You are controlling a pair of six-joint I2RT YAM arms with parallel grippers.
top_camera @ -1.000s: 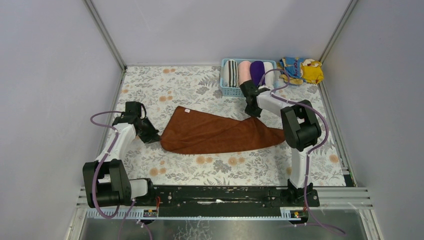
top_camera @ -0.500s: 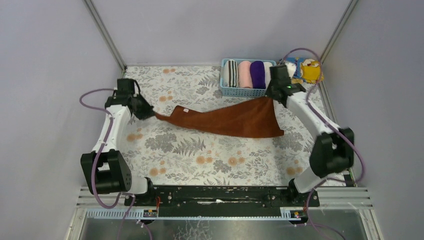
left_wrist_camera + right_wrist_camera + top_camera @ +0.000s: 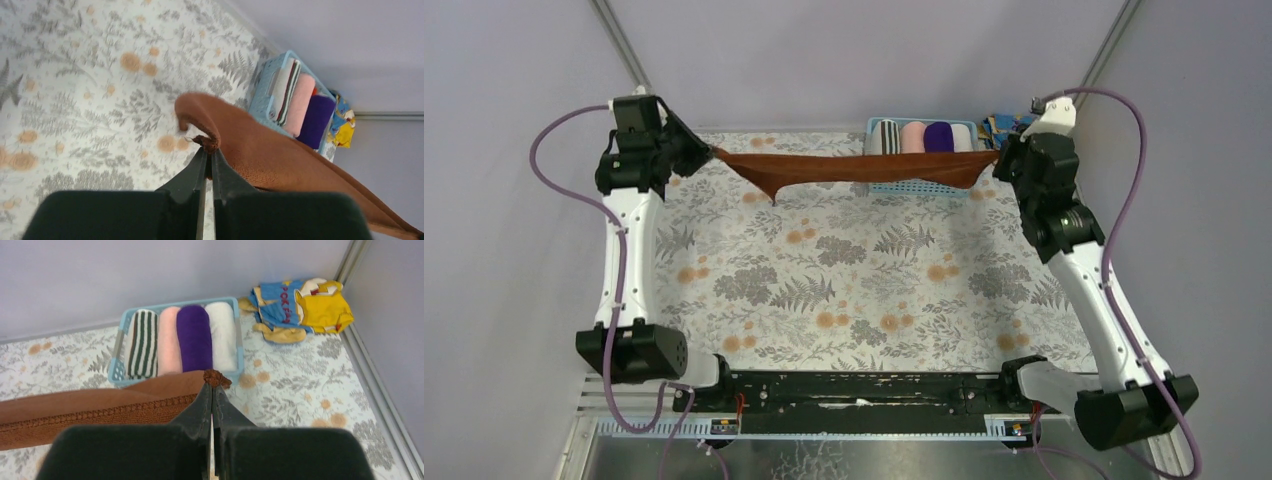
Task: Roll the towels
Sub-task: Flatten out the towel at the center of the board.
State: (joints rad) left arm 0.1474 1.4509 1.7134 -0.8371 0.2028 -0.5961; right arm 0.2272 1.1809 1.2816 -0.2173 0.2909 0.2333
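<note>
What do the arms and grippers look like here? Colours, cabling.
The left arm and right arm have white links, bulky black joint housings and a loose purple cable each. The left gripper and right gripper have thin black tapered fingers. No markings visible.

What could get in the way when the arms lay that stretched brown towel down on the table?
The brown towel hangs pinched between the left tool and right tool. Only the blue basket, under or just behind its right half, could catch it; the table nearer the arms shows nothing in the way.
</note>
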